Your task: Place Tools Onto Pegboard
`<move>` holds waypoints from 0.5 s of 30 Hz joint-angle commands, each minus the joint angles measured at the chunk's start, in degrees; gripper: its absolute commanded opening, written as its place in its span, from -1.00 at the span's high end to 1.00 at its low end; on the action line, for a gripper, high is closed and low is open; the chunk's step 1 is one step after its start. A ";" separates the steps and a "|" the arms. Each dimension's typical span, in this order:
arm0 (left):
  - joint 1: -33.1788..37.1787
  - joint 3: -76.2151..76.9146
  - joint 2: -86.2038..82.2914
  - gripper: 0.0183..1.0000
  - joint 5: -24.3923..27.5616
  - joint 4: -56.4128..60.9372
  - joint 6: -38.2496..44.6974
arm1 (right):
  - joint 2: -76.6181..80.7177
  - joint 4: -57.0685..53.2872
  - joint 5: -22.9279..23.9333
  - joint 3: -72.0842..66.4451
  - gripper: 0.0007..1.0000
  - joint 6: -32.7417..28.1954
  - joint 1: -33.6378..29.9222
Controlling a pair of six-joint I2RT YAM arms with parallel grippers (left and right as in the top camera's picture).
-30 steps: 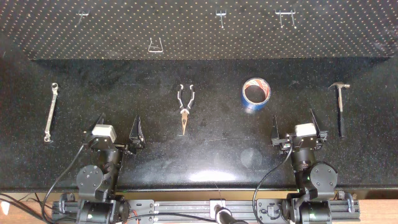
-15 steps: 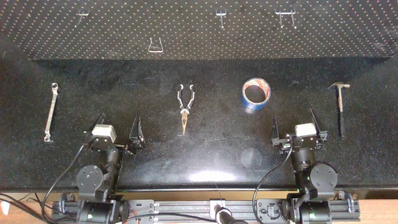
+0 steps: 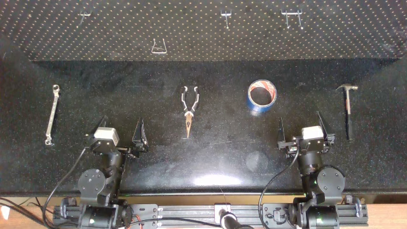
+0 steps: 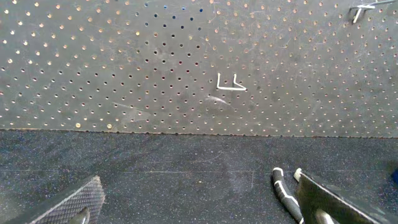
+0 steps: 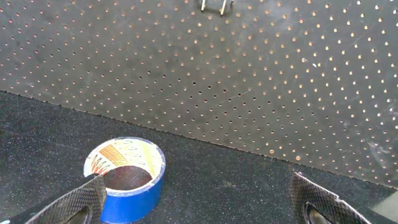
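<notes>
Left tool point(image 3: 121, 122) and right tool point(image 3: 300, 119) gape apart, holding nothing; flat pliers point(image 3: 189, 114) could slip from a shallow pinch off the surface point(image 3: 222, 152).

L gripper point(image 3: 121, 122) gap unchanged

A black speckled worktop point(image 3: 127, 83) shows a pale glare point(image 3: 216, 180) near its front edge, beside bare wood point(image 3: 391, 216).
</notes>
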 commanded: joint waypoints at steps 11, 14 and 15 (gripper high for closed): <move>0.22 25.62 15.23 -0.99 -5.46 -22.16 -5.14 | -0.28 -0.20 0.52 -0.28 -0.93 -0.59 0.39; 1.11 46.03 32.65 -0.99 -10.47 -41.99 -4.98 | -0.28 -0.20 0.52 -0.28 -0.93 -0.59 0.39; 2.12 51.45 37.40 -0.99 -11.02 -47.04 -4.20 | -0.28 -0.20 0.52 -0.28 -0.93 -0.57 0.39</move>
